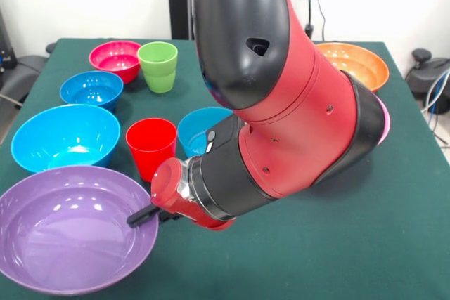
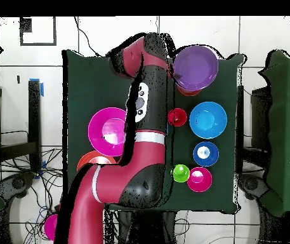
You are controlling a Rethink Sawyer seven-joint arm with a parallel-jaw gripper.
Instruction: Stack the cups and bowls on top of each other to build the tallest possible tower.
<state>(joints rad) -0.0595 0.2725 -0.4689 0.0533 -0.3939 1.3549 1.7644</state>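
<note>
Count: two cups, red (image 1: 150, 145) and green (image 1: 158, 65). Eight bowls: purple (image 1: 70, 237), three blue (image 1: 65, 136) (image 1: 91, 89) (image 1: 198, 130), magenta (image 1: 114, 58), orange (image 1: 355, 62), hot pink (image 2: 107, 129), red. One robot arm (image 1: 281, 103).

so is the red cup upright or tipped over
Upright. In the front view the red cup stands on its base with its open mouth up, and the overhead view shows its round rim from straight above. It looks empty.

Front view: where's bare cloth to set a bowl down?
Free: the near strip of table between the purple bowl and the right edge, below the arm. Crowded: the left side, where large blue bowl, red cup and green cup cluster.
</note>
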